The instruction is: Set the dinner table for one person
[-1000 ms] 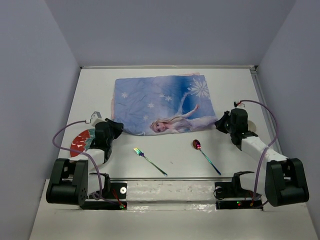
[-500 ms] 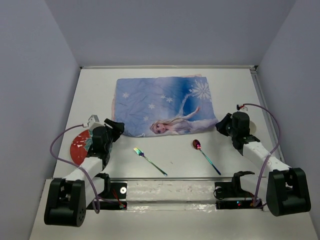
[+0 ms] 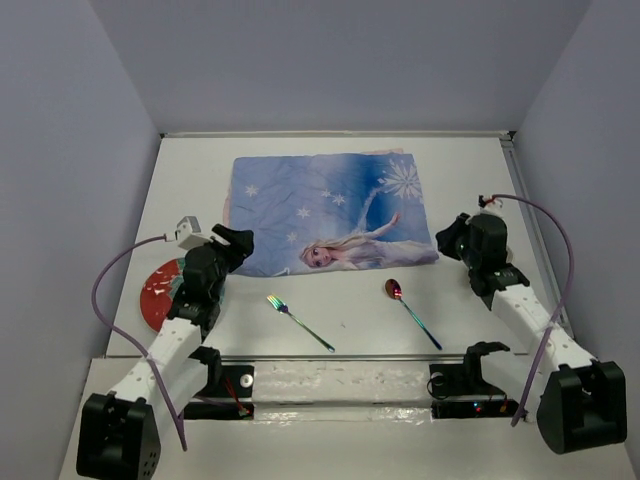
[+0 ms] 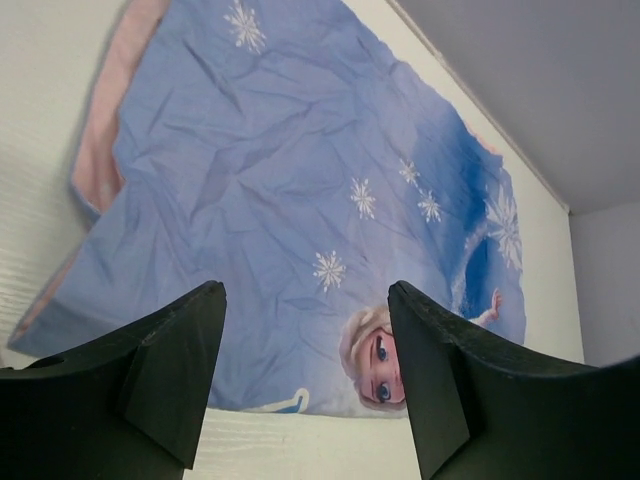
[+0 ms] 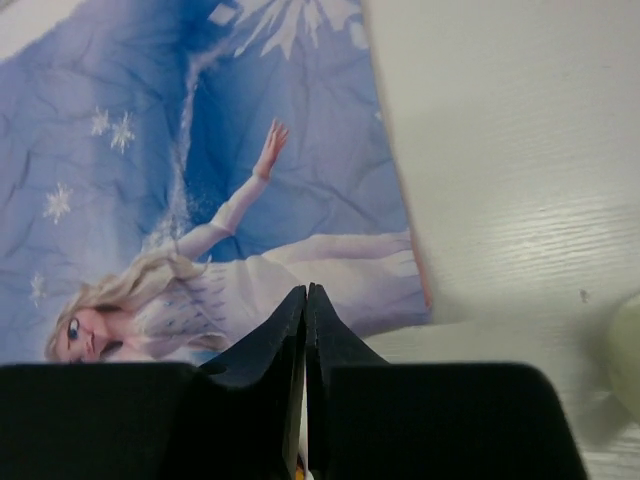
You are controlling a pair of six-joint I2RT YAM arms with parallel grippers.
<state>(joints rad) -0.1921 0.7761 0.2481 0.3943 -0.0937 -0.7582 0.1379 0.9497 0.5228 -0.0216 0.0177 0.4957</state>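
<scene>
The dinner table (image 3: 470,180) is a white tabletop between lavender walls. A blue snowflake placemat (image 3: 330,210) lies on it at the middle back; it also shows in the left wrist view (image 4: 300,190) and the right wrist view (image 5: 200,160). A rainbow fork (image 3: 298,322) and spoon (image 3: 412,311) lie in front of the mat. A red plate (image 3: 155,295) sits at the left, partly under my left arm. My left gripper (image 3: 238,243) (image 4: 305,380) is open and empty above the mat's near left corner. My right gripper (image 3: 447,240) (image 5: 306,300) is shut and empty by the mat's near right corner.
A pale round object (image 5: 628,355) lies on the table just right of my right gripper, mostly cut off. Lavender walls (image 3: 80,150) close the table on three sides. A metal rail (image 3: 340,357) runs along the near edge between the arm bases.
My left arm has stretched forward, lifting its gripper up from the mat's near left corner. My right arm has also extended, its gripper shifting slightly back. Fork, spoon and mat have not moved.
</scene>
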